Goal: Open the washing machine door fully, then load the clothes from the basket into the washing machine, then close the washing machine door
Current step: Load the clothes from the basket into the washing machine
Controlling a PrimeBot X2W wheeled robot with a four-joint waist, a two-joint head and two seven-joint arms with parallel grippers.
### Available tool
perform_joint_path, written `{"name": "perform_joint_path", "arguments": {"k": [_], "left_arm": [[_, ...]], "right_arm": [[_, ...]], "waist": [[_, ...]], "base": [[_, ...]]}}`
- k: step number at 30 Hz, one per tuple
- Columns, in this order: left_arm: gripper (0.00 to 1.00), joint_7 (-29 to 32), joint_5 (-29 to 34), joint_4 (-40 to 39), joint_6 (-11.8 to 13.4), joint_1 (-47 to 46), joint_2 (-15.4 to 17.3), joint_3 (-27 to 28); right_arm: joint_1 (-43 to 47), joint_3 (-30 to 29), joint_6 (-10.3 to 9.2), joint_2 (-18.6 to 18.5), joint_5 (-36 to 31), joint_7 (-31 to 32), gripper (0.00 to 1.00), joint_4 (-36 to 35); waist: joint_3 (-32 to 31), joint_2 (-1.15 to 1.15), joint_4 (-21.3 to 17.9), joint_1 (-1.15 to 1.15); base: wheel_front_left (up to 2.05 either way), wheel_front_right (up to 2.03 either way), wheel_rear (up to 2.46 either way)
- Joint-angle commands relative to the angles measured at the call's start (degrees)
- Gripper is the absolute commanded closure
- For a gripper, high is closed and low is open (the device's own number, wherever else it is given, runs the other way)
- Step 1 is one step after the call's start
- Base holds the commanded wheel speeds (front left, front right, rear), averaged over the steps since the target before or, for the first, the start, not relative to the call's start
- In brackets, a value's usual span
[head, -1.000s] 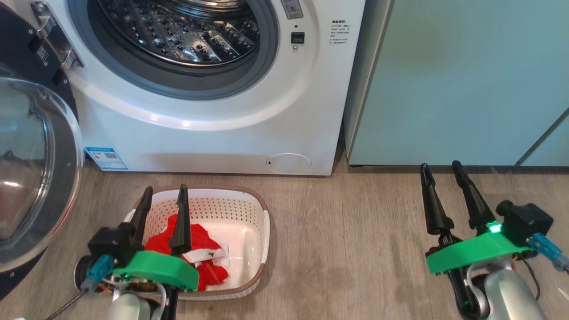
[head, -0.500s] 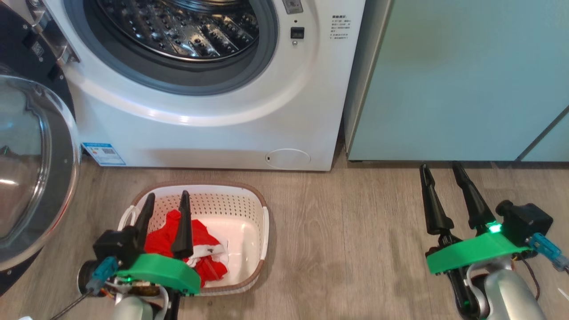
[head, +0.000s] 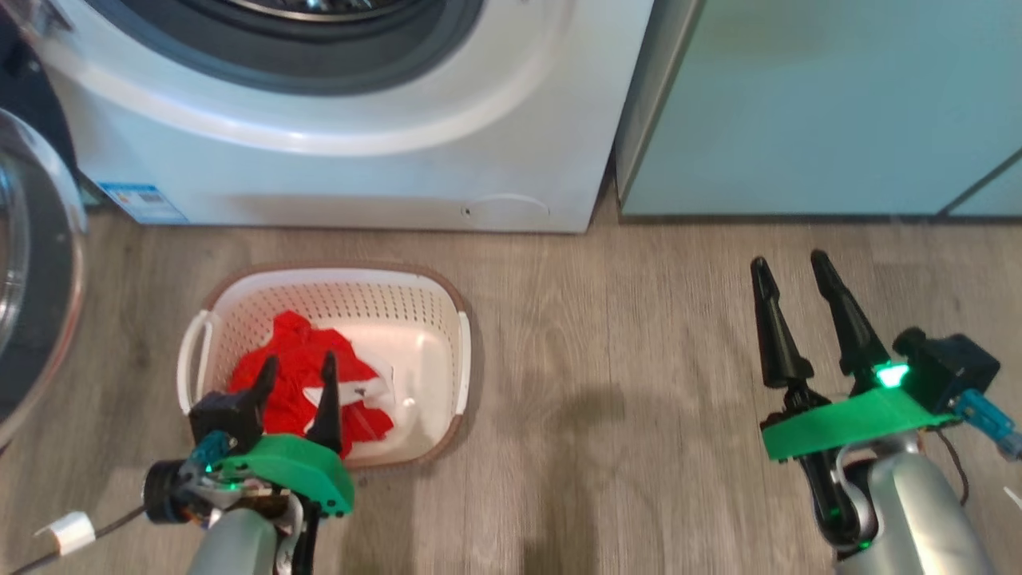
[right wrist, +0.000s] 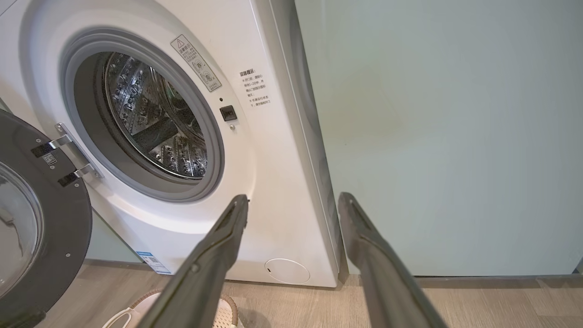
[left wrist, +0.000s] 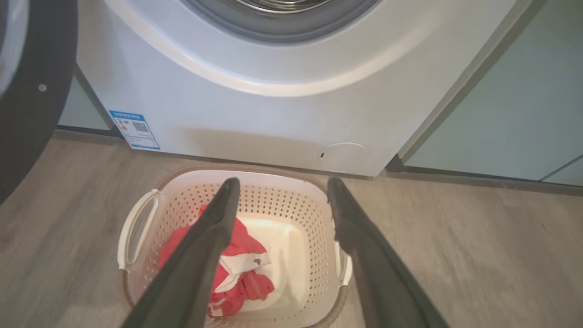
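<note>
Head view looks down on the wooden floor (head: pixel 623 383) in front of the washing machine (head: pixel 359 168), whose blue label sticker (head: pixel 140 202) and round cap (head: pixel 508 210) sit low on its white front. The basket (head: pixel 351 297) stands on the floor just before the machine. The clothes (head: pixel 291 351), a red heap with a small white part, lie in its left half. The left pincer (head: pixel 297 366) hangs over the basket's near side, its two dark fingers spread wide and gripping nothing; whether the tips touch the fabric cannot be told. The right pincer (head: pixel 789 267) is well apart to the right, over bare floor near the pale teal cabinet (head: pixel 814 104), its fingers likewise spread wide and empty. The washing machine door (right wrist: pixel 59 237) stands swung open on its hinge at the left, and the right wrist view shows the steel drum (right wrist: pixel 155 127) inside the grey seal (right wrist: pixel 215 150).
</note>
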Motion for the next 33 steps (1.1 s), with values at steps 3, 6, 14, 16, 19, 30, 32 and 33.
{"name": "perform_joint_path", "arguments": {"k": [3, 6, 14, 16, 19, 30, 32, 33], "left_arm": [[0.00, -0.29, 2.44, 4.68, 0.11, -4.34, 0.93, 3.30], [0.00, -0.29, 4.05, 11.36, -0.01, -7.52, 1.70, 3.65], [0.00, -0.29, 7.57, 25.06, -0.52, -17.04, 4.93, 2.32], [0.00, -0.29, 8.63, 28.96, -0.83, -19.82, 6.00, 1.43], [0.00, -0.29, 9.70, 34.53, -1.18, -24.17, 7.57, 0.41], [0.00, 4.72, 11.29, 46.62, -1.57, -36.47, 13.19, -1.59], [0.00, 6.39, 11.14, 47.52, -1.07, -38.33, 14.50, -1.58], [0.00, 7.26, 10.89, 47.79, -1.07, -38.77, 14.83, -1.44]], "right_arm": [[-2.78, 1.94, 0.00, -0.33, 0.14, -0.54, 0.00, -2.30], [-3.66, 2.29, 0.00, -0.32, 0.39, -0.54, 0.00, -2.41], [-5.36, 3.26, 0.00, -0.22, 0.80, -0.54, 0.00, -2.97], [-5.95, 3.51, 0.00, -0.19, 0.93, -0.54, 0.00, -3.19], [-6.84, 3.80, 0.00, -0.13, 1.21, -0.54, 0.00, -3.42], [-9.31, 5.14, 0.00, 0.43, 2.47, -0.54, 0.00, -4.23], [-9.95, 5.71, 0.00, 0.57, 2.88, -0.54, 0.00, -4.24], [-10.15, 5.86, 0.00, 0.61, 3.08, -0.54, 0.00, -4.25]], "waist": [[4.90, 0.00, -1.74, 0.00], [7.71, 0.00, -2.71, 0.00], [14.76, 0.00, -4.47, 0.00], [16.81, 0.00, -5.00, 0.00], [19.77, 0.00, -5.81, 0.00], [29.37, 0.00, -9.33, 0.00], [31.25, 0.00, -10.34, 0.00], [31.79, 0.00, -10.65, 0.00]], "base": [[0.00, 0.00, 0.00], [0.00, 0.00, 0.00], [0.00, 0.00, 0.00], [0.00, 0.00, 0.00], [0.00, 0.00, 0.00], [0.00, 0.00, 0.00], [0.00, 0.00, 0.00], [0.00, 0.00, 0.00]]}}
